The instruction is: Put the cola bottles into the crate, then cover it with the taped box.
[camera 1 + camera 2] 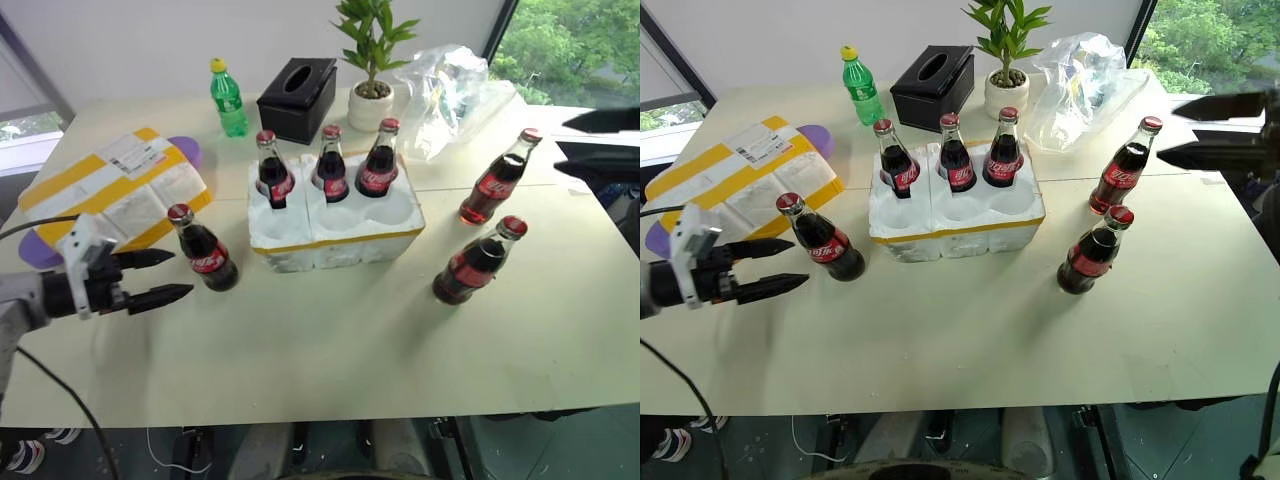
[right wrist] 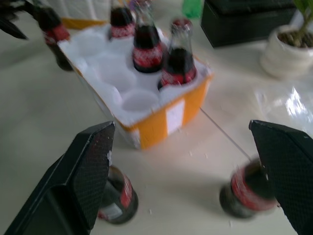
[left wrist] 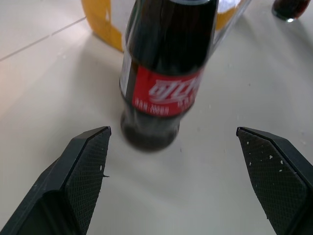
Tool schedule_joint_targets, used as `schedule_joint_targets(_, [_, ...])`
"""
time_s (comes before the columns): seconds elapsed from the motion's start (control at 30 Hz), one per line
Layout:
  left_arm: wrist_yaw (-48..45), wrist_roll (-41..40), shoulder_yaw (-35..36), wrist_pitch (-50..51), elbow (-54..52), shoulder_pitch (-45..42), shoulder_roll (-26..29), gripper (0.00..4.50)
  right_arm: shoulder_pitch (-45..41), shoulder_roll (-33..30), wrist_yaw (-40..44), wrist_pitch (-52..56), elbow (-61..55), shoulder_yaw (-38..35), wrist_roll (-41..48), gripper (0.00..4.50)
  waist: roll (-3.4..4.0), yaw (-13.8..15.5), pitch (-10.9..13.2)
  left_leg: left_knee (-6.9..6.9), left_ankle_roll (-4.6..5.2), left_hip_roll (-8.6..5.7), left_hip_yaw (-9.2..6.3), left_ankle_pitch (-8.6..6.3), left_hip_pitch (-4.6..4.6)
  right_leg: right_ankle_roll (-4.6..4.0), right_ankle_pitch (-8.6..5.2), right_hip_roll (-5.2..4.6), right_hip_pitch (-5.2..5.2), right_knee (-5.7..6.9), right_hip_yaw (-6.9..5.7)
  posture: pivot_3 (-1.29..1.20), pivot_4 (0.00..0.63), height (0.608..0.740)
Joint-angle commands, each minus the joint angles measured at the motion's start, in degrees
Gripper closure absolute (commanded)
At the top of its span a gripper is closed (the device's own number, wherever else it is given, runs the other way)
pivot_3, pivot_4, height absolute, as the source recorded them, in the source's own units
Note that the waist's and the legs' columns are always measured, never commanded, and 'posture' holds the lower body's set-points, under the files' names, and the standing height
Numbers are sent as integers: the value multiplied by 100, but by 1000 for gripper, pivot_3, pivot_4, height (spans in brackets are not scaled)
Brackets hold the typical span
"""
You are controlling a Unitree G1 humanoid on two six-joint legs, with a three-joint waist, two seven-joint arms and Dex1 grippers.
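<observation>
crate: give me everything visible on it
The crate is a low white foam tray, styrofoam by the look, with one yellow tape band round its side and a white patch on one end. It sits flat mid-table. It has six round wells: the three far ones each hold an upright cola bottle, and the three near ones are empty. No pincer touches it. The taped box lies apart, to its left.

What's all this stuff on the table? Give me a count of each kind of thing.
Cola bottles: 6, three in the crate and three on the table, e.g.
Green plastic bottle: 1
Foam crate: 1
Taped box: 1
Black tissue box: 1
Potted plant: 1
Clear plastic bag: 1
Total: 12
</observation>
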Motion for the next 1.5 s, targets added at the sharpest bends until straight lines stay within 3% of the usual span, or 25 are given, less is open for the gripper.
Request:
schedule_joint_targets(0.03, [12, 244, -324, -267, 315, -438, -97, 175, -274, 121, -4, 420, -475, -13, 294, 0, -2, 1, 0, 0, 0, -2, 0, 0, 0, 0, 0, -1, 0, 0, 0, 0, 150, 732])
schedule_joint_targets(0.27, [41, 441, -690, -496, 794, -922, -396, 175, 208, 240, -153, 840, -1339, -269, 742, 0, -7, 8, 1, 8, 1, -6, 1, 1, -25, 1, 2, -3, -24, 12, 1, 0, 150, 732])
schedule_joint_targets(0.47, [165, 640, -984, -646, 1141, -1333, -813, 175, 203, 418, -435, 1182, -1690, -383, 1138, 0, -8, 12, 0, 22, -3, -6, 0, 5, -45, 1, 3, -3, -43, 29, 1, 0, 150, 732])
schedule_joint_targets(0.63, [35, 639, -1058, -582, 1197, -1408, -854, 175, 197, 517, -637, 1247, -1778, -388, 1248, 0, -9, 7, 0, 22, 10, -7, 0, 12, -46, 1, 3, -3, -45, 28, 1, 0, 150, 732])
schedule_joint_targets(0.67, [21, 629, -1050, -565, 1194, -1408, -834, 719, 203, 527, -665, 1255, -1787, -396, 1266, 0, -9, 7, 0, 22, 10, -7, 0, 12, -47, 1, 3, -2, -47, 28, 1, 0, 150, 732])
schedule_joint_targets(0.77, [-69, 625, -1012, -502, 1144, -1372, -687, 1696, 246, 568, -774, 1251, -1813, -425, 1320, 0, -9, 0, 0, 22, 10, -6, 0, 13, -48, 1, 3, -2, -47, 29, 1, 0, 150, 732])
schedule_joint_targets(1.03, [-690, 165, -763, 205, 597, -1553, 115, 1685, 673, 667, -1049, 1115, -2015, -490, 1366, 0, -12, -7, 1, 23, 12, -5, 0, 14, -59, 1, 3, -1, -57, 31, 1, 0, 150, 732])
schedule_joint_targets(1.27, [-1635, -381, -1076, 1208, 750, -3238, 789, 1685, 1143, 647, -1218, 984, -2189, -660, 1381, 0, -34, 84, 15, 58, 13, -10, -6, 14, -81, 2, 4, 1, -65, 47, -4, 0, 150, 732])
schedule_joint_targets(1.5, [-1872, -246, -1843, 1536, 1432, -5201, -21, 1685, 1449, 644, -1488, 1035, -2344, -926, 1471, 0, -37, 133, 17, 98, 15, -15, 0, 15, -81, 4, 3, 6, -56, 79, -10, 0, 150, 732])
